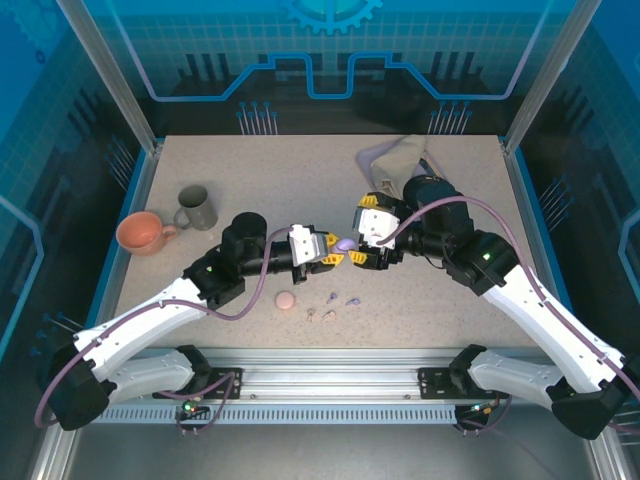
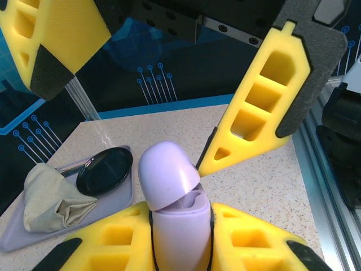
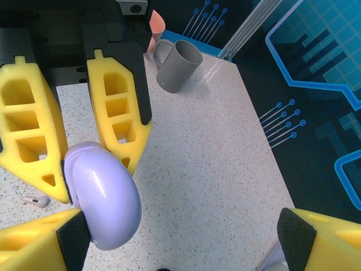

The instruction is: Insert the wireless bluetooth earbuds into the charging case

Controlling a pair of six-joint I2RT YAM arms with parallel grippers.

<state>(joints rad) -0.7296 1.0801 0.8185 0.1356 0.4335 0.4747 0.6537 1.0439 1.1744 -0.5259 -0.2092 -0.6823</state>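
Clamping the lavender charging case (image 2: 175,226) by its lower body, the left gripper (image 1: 333,252) has both yellow pads pressed against the case sides and holds it above the table (image 1: 250,170), at centre. The case lid is hinged up and tilted back – partly open.

The right gripper (image 1: 358,235) faces the left one with its jaws spread wide and nothing pinched between them. One of its fingertips (image 2: 210,164) sits just beside the raised lid; contact cannot be confirmed.

The wireless earbuds lie loose on the table, near its front edge and just in front of the two grippers:
- lavender earbuds (image 1: 352,299)
- pale pink earbuds (image 1: 329,314), beside a round pink case (image 1: 286,300)

Other items:
- a grey mug (image 1: 196,207) and an orange cup (image 1: 143,232) – side by side at the left of the table
- a tray (image 2: 121,197) at the far right, carrying a crumpled cloth (image 2: 53,197) and a round black case (image 2: 104,169)
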